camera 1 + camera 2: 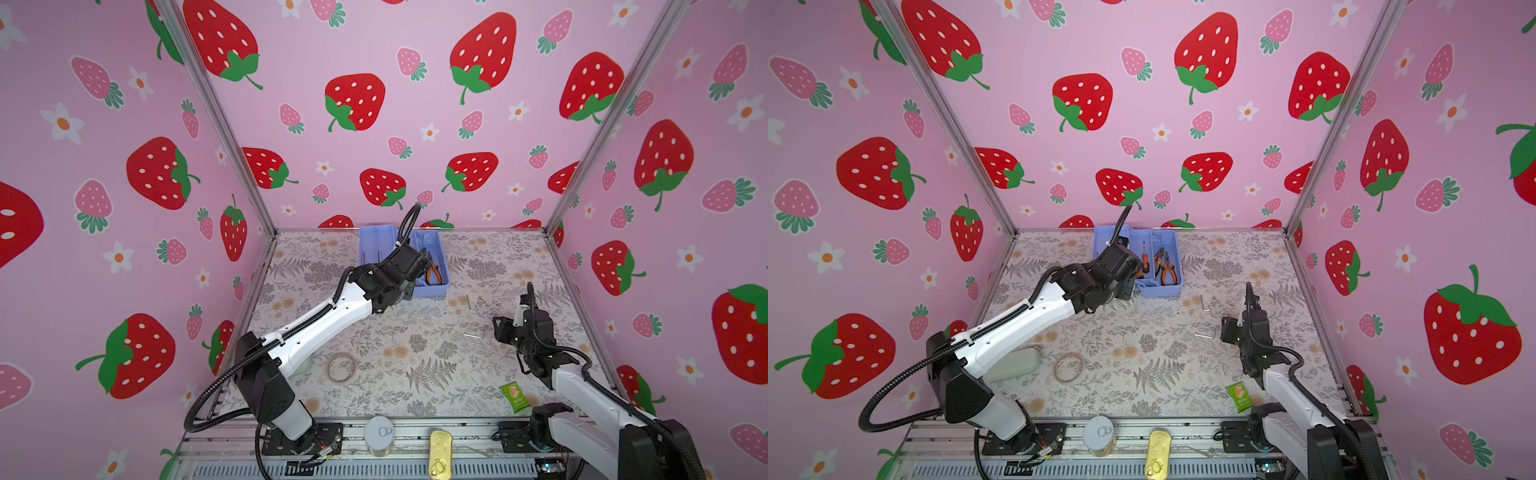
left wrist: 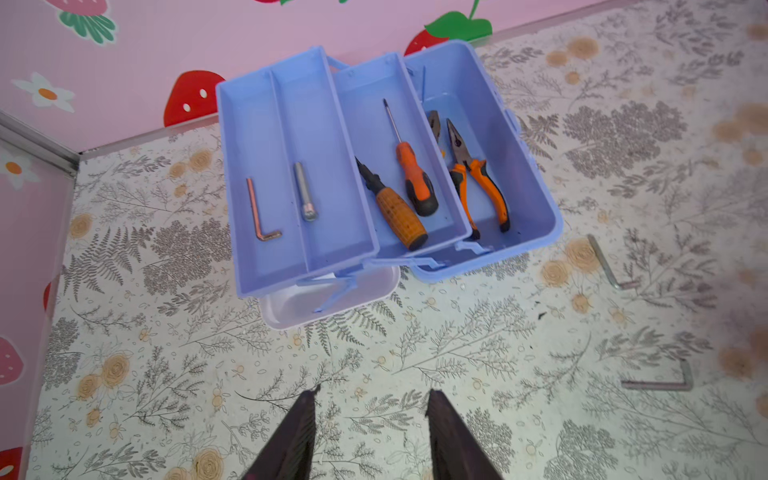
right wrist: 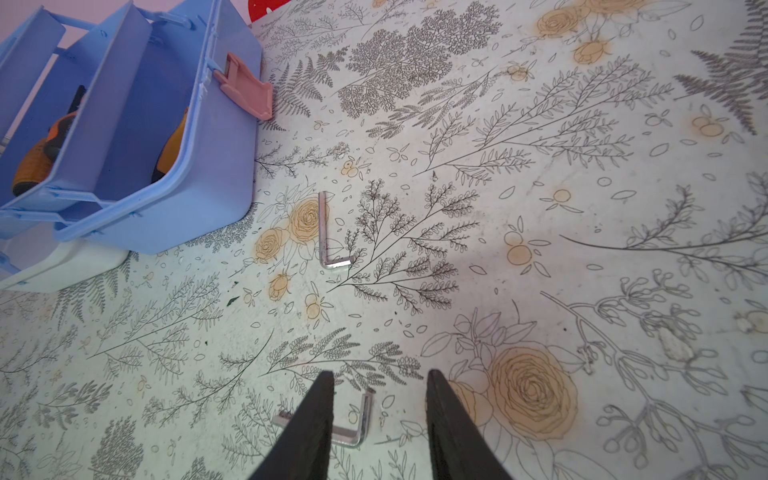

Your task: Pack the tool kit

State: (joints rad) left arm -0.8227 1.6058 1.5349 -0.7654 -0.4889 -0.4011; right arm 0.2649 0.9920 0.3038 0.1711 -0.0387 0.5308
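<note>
While tool kit (image 2: pixel 536 199) lies open | left gripper (image 2: pixel 374 390) apart, empty | right gripper (image 3: pixel 381 373) apart over hex key (image 3: pixel 365 415)

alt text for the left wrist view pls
An open light blue tool kit sits on a floral table, trays fanned out: a hex key and a metal pin, two screwdrivers, orange-handled pliers. Two more hex keys lie loose beside it; the left gripper hangs with jaws open, empty.
</note>
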